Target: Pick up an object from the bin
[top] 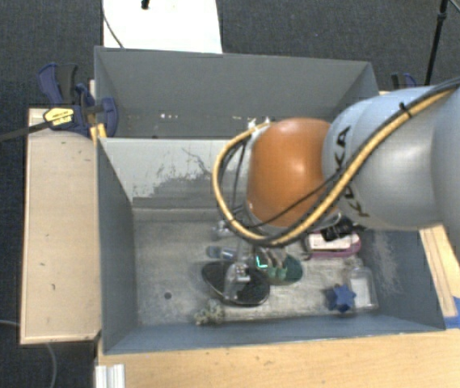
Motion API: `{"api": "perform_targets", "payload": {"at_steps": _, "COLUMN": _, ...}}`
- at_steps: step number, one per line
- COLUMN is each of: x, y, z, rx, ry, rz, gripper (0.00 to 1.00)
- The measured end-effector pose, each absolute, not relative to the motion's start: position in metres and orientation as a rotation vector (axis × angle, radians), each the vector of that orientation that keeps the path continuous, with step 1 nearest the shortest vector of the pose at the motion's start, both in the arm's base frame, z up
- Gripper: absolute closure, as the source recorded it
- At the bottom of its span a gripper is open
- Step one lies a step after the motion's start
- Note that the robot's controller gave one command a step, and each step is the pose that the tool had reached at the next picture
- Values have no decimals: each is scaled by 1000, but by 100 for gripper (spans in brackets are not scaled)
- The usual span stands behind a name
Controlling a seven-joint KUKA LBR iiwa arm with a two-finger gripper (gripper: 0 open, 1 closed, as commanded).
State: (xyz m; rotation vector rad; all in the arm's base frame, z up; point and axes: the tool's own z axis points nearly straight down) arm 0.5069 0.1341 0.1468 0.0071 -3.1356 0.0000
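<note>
Black flat oval thing [216, 278] lies on the grey bin [157, 257] floor toward 6 o'clock, long axis roughly 10-to-4 o'clock. End effector [242, 275] is low over its middle; released or clenched: cannot tell. From the end effector: dark green thing [289, 272] at 3 o'clock, blue piece [341, 298] at 4 o'clock.

The grey metal bin [161, 257] carried a few small things on its scuffed floor. A black oval dish [250, 295] lay right beneath the claw [240, 275]. Just beside the claw, on the view's right, sat a dark green lump [288, 271]. Farther that way, nearer the front wall, lay a small blue piece [341, 298] with a clear block [362, 285] just beside it. Behind those lay a pink and white thing [333, 245]. A small grey scrap [208, 317] lay in front of the claw, by the front wall.
</note>
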Motion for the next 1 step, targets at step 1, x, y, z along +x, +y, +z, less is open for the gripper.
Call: {"api": "perform_targets", "payload": {"at_steps": 1, "x": 507, "y": 111, "z": 86, "rx": -157, "ry": -3133, "rz": 1, "gripper": 0}}
